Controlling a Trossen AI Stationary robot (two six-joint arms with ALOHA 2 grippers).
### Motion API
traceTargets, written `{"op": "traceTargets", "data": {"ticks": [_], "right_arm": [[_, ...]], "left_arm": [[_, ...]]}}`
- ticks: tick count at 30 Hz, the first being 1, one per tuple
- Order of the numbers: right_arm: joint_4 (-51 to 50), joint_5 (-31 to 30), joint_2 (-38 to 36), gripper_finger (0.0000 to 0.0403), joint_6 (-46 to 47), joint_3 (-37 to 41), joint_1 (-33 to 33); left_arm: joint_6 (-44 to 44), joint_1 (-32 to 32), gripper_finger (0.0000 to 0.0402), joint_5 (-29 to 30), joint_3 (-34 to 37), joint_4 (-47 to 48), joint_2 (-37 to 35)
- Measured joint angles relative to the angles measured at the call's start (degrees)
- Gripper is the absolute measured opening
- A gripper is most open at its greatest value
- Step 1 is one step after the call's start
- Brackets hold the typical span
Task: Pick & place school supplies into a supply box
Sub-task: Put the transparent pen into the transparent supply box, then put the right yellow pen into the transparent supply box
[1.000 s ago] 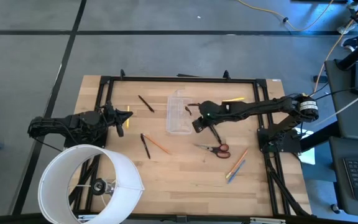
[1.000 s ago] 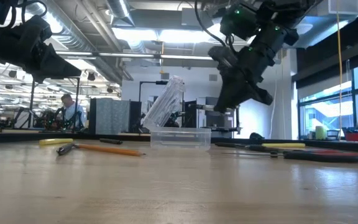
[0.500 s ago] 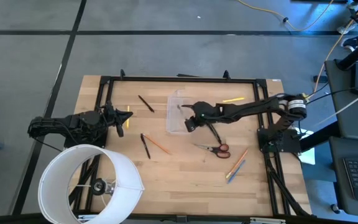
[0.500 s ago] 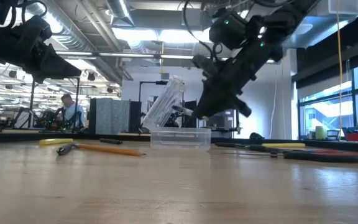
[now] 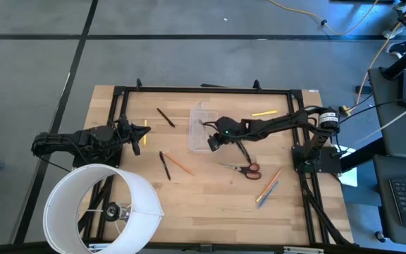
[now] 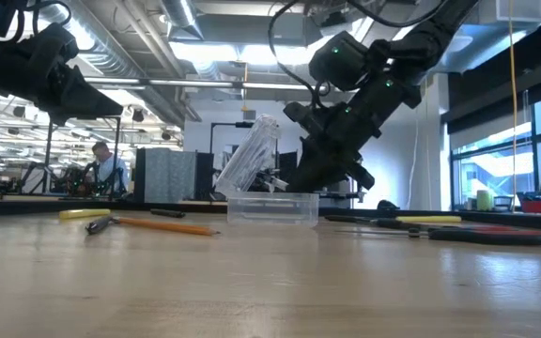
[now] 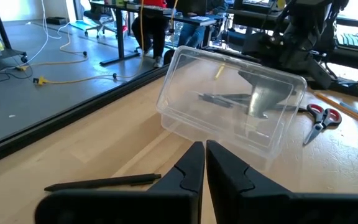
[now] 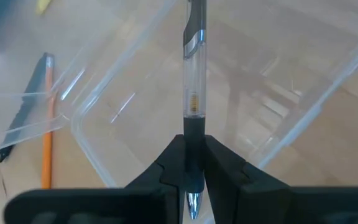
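Clear-barrelled pen with black grip [image 8: 192,81] sits pinched in the right tool [image 8: 190,163], hanging over the open clear plastic supply box [image 5: 201,130] mid-bench. Best to level the pen along the box's length, lower it inside the walls, then release. Left tool [image 7: 204,163], closed and empty, waits near the bench's left edge.

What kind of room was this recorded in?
Probably a robotics lab or open workshop: exposed ceiling ducts and strip lights, a person at benches beyond the wooden table, and loose cables across the floor.
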State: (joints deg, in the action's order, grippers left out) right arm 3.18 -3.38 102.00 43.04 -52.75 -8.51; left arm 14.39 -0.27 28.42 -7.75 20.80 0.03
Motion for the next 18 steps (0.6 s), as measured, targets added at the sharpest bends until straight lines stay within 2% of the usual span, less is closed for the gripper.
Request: {"op": "traceTargets", "data": {"ticks": [5,18], "right_arm": [[0.00,-0.02,-0.02,0.0053,-0.46,0.00,0.00],[-0.27,0.02,-0.34,0.0087,-4.44,0.00,0.00]], "left_arm": [[0.01,0.00,0.0012,0.00,0.00,0.00,0.00],[0.01,0.00,0.0009,-0.02,0.00,0.02,0.00]]}}
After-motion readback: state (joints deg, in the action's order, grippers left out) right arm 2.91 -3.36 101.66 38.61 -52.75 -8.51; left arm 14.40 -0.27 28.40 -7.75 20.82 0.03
